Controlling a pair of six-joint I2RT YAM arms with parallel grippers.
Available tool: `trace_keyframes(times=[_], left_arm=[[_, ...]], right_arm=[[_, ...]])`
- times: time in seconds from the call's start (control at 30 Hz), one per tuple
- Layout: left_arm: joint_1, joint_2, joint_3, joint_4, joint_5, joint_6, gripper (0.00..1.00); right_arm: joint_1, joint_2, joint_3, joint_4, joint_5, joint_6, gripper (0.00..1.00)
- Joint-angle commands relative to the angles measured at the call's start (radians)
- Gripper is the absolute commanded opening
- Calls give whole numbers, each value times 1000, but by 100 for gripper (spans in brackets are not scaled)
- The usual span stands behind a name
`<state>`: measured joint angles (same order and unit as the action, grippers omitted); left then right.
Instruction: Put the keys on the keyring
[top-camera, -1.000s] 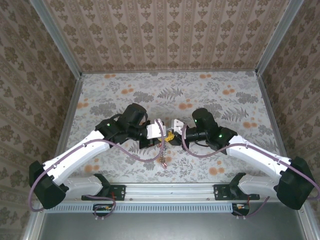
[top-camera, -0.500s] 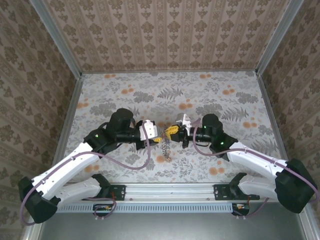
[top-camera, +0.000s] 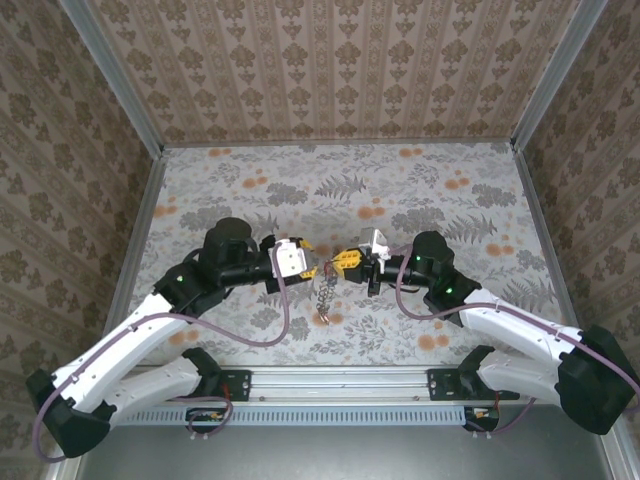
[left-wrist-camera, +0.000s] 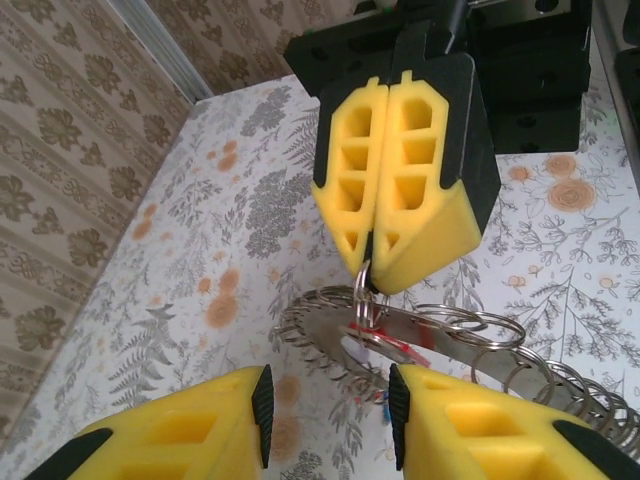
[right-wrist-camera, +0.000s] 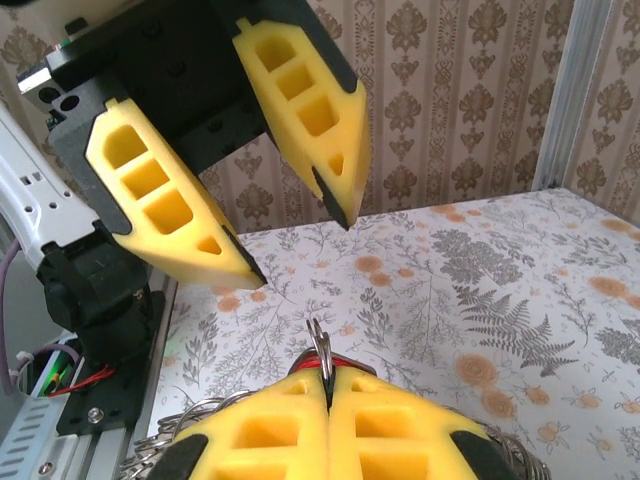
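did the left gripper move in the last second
Yes. The left gripper has pulled back leftward, farther from the orange flowers printed mid-table, and opened, leaving the keyring with the right gripper.

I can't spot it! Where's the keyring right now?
The keyring hangs in the top view's middle, from the shut right gripper, beside the open left gripper.

Left yellow-padded gripper (top-camera: 306, 260) sits mid floral-patterned table (top-camera: 450, 200), tip to tip with right yellow-padded gripper (top-camera: 346, 262) just beside it on the right, apart. Round metal keyring strung with small rings (top-camera: 325, 295) hangs from right gripper's tips, between both, toward near edge.
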<state>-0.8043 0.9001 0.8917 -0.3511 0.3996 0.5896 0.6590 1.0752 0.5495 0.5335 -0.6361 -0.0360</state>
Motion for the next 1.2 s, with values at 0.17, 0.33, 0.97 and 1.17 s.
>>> trace_keyframes(times=[0.17, 0.33, 0.97, 1.17], left_arm=[[-26, 106, 58, 7, 71, 54, 28], [-36, 129, 64, 6, 73, 60, 10], [-42, 129, 8, 117, 97, -94, 29], [-23, 102, -24, 163, 103, -136, 20]], right_arm=[[5, -24, 17, 30, -27, -22, 0], [6, -21, 24, 29, -25, -18, 0], [7, -8, 0, 191, 3, 51, 0], [7, -8, -4, 187, -5, 45, 0]])
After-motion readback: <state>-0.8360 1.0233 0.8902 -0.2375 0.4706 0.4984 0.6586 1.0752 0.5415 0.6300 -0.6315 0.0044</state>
